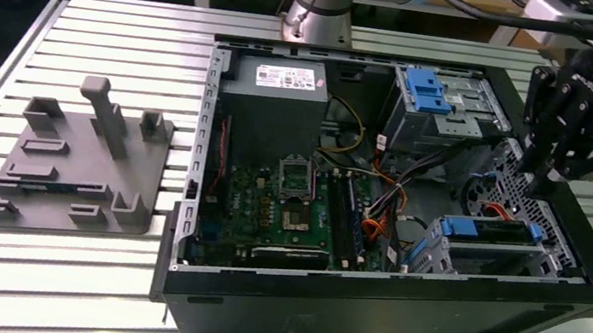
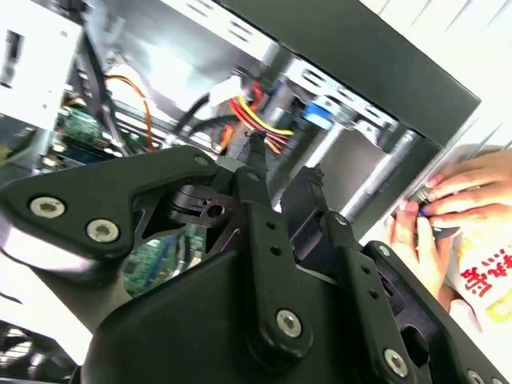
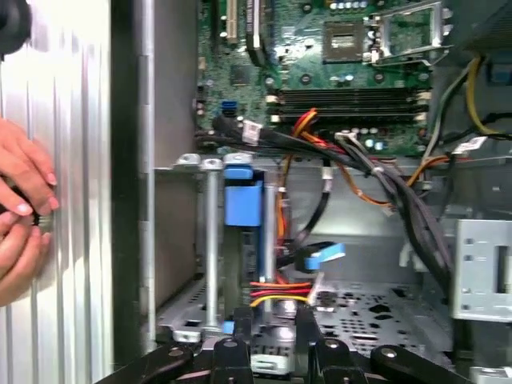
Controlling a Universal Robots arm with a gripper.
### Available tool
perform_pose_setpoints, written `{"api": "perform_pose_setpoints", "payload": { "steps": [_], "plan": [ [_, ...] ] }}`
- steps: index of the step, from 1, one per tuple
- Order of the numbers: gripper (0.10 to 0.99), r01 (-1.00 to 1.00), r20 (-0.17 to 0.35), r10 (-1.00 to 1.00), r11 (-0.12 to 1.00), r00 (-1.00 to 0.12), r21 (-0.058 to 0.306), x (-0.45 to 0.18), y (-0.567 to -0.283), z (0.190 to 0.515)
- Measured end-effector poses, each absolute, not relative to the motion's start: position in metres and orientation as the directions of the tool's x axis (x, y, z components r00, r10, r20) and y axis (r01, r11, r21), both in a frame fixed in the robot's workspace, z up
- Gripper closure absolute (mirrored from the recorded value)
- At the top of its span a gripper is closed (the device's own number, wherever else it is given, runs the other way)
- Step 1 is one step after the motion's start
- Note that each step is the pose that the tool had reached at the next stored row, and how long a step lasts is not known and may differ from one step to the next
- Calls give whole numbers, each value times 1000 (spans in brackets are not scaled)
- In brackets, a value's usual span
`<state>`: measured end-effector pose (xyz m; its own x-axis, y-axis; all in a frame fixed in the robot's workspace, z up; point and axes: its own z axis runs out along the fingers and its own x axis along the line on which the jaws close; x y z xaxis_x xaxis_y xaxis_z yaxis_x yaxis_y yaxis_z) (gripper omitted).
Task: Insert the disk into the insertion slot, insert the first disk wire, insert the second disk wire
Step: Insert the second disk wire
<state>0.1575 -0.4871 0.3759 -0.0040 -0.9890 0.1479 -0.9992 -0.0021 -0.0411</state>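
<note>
The disk (image 1: 494, 237) lies in its blue carrier (image 3: 242, 200) inside the insertion slot (image 1: 487, 259), a small perforated metal cage at the case's corner on the exterior view's right. My gripper (image 1: 552, 176) hangs above that corner, just over the case wall. In both wrist views the black fingertips (image 3: 244, 320) stand a little apart with nothing between them, so the gripper (image 2: 286, 156) is open. A blue wire plug (image 3: 324, 256) on a black cable sits beside the disk. A red, yellow and black wire bundle (image 3: 280, 292) runs below it. I cannot tell whether either is plugged in.
A person's hands (image 3: 20, 212) hold a small dark object above the slatted table outside the case wall (image 3: 124, 192). Inside the case are the motherboard (image 1: 280, 207), the power-supply box (image 1: 273, 99) and a taller bay with a blue latch (image 1: 430, 89). A grey fixture (image 1: 79, 164) sits at the exterior view's left.
</note>
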Motion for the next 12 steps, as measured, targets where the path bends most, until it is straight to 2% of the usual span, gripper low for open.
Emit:
{"api": "perform_pose_setpoints", "payload": {
  "steps": [7,12],
  "plan": [
    [729,-999,154,-988,-2,-4,-42,155,-456,373],
    [729,-999,234,-972,-6,-4,-41,150,-450,372]
  ]
}}
